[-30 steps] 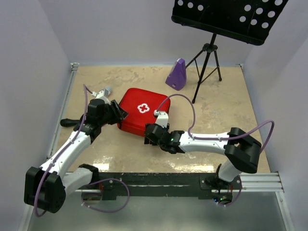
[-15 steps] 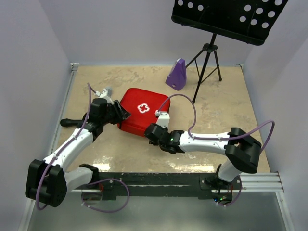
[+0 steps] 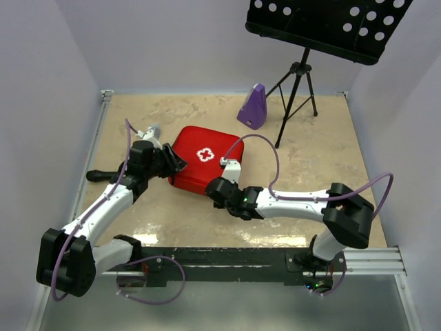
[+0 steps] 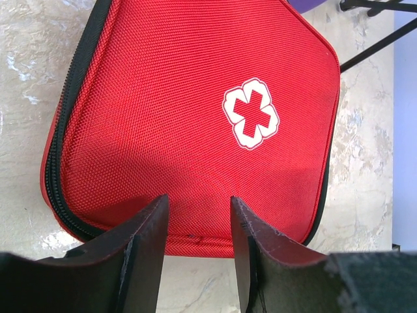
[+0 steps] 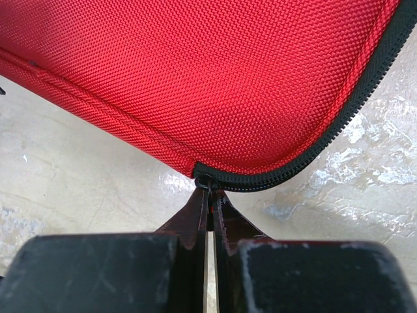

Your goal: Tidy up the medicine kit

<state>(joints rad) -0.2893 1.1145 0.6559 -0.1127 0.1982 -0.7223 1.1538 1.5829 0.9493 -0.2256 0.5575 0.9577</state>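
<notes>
While your right hand (image 5: 210,194) is pressed together on the zip pull (image 5: 204,183) at the near corner of the closed medicine kit (image 3: 200,158), which lies flat mid-worktop (image 3: 310,158), draw the pull along the zip line, low and steady. Left hand (image 4: 197,205) is spread over the kit's other edge; press there to brace it. The right wrist view shows the pinch. The top view hides it but shows your arms flanking the kit.

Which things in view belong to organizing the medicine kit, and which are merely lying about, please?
Job in hand: medicine kit; zip pull; right pincer, shut on the zip pull; left pincer, open at the kit's near edge.
Lying about: purple metronome; music stand.
</notes>
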